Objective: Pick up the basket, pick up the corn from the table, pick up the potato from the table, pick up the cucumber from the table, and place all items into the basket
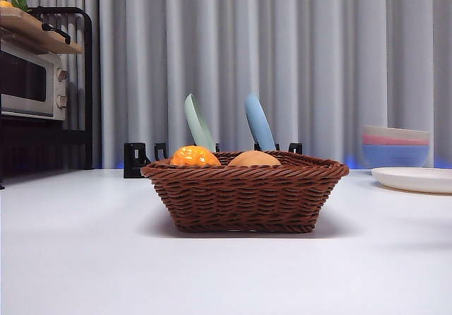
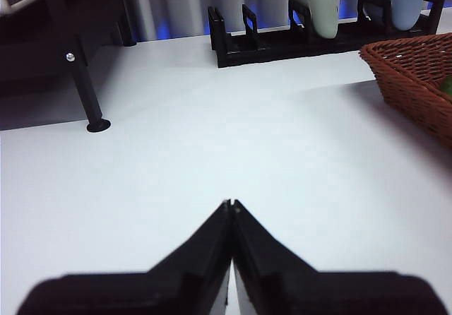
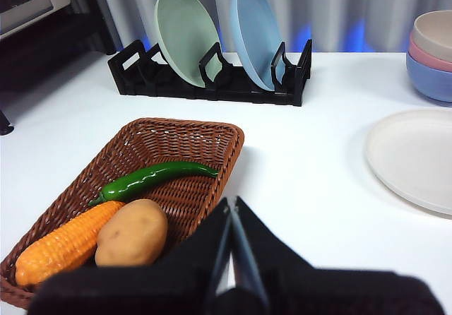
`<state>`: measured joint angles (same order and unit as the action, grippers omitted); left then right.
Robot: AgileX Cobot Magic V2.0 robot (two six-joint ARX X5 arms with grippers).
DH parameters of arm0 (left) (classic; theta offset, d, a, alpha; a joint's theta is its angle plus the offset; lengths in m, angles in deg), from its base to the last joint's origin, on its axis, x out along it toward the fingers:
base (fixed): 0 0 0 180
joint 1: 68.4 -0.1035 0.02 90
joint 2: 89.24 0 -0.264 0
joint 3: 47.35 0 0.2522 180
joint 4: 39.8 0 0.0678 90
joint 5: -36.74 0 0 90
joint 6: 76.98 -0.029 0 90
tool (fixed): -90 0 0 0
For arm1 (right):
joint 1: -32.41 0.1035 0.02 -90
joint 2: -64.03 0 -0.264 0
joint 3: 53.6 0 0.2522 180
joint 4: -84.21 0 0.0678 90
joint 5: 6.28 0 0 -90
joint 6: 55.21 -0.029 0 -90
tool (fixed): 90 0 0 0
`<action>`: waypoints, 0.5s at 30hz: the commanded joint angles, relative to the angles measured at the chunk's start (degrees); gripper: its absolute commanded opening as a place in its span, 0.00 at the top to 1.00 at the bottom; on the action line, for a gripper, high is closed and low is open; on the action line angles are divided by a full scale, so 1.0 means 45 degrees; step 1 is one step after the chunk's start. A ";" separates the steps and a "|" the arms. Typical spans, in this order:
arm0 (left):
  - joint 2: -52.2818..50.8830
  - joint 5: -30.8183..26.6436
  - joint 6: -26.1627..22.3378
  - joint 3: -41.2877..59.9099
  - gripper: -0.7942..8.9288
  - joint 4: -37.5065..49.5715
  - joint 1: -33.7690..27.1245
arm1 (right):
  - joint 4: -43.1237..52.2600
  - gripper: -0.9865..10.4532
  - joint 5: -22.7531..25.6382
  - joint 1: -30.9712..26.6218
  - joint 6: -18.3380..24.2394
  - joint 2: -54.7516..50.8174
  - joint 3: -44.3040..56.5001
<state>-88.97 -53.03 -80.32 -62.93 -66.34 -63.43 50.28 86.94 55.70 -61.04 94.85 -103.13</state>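
While all three vegetables already lie in the basket [image 3: 176, 145], you have little left to spoil, but a few risks remain as I judge it. Your right pincer [image 3: 232, 209] hangs short of the basket with its jaws pressed together and nothing between them; if you drop it straight down from there, it could catch the braided edge and drag or tip the light wicker across the smooth white worktop [image 1: 85, 258], which offers little grip. Your left pincer [image 2: 231, 205] is likewise closed and empty, over bare worktop with the basket's corner off to one side, so a careless sweep toward it could knock the flared wall. Inside, the corn [image 3: 63, 248], glossy orange-yellow with ridged kernel rows, lies along one wall, touching the potato [image 3: 132, 233], a smooth tan egg shape that would roll readily if the basket were jolted. Beside them, the cucumber [image 3: 152, 178], shiny dark green and slim, curves across the woven floor with its thin tip pointing at the far wall. Behind the basket a black rack [image 3: 212, 82] holds a green and a blue plate upright; a wide swing could reach those hard, thin discs.
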 commanded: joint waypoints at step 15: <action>-0.0034 -0.0019 0.0131 0.0170 0.92 -0.0029 -0.0039 | 0.0136 0.93 0.1127 -0.0005 0.0398 -0.0199 0.0068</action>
<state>-88.99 -53.03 -80.32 -62.93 -66.34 -63.43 50.66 91.43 55.70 -60.07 94.42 -103.13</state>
